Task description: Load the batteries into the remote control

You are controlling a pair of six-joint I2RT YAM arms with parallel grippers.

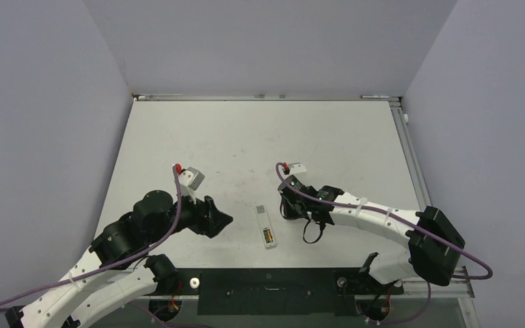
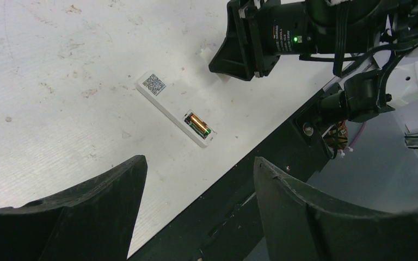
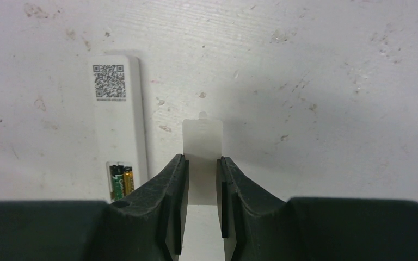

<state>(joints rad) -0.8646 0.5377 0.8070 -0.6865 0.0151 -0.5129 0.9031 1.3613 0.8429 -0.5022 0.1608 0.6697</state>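
Observation:
The white remote control (image 1: 266,225) (image 2: 174,111) (image 3: 118,125) lies back-up on the table between the arms, a QR label at its far end. Both batteries (image 2: 198,124) sit side by side in its open compartment, the green one (image 3: 117,182) beside the gold one (image 3: 128,179). My right gripper (image 1: 288,210) (image 3: 201,159) is just right of the remote, low over the table and shut on a thin white battery cover (image 3: 202,138) that sticks out past its fingertips. My left gripper (image 1: 223,220) (image 2: 198,160) hangs open left of the remote with nothing between its fingers.
A black mounting strip (image 1: 266,281) (image 2: 239,201) runs along the table's near edge just in front of the remote. Grey walls enclose the table on three sides. A black strap loop (image 1: 311,232) hangs under the right wrist.

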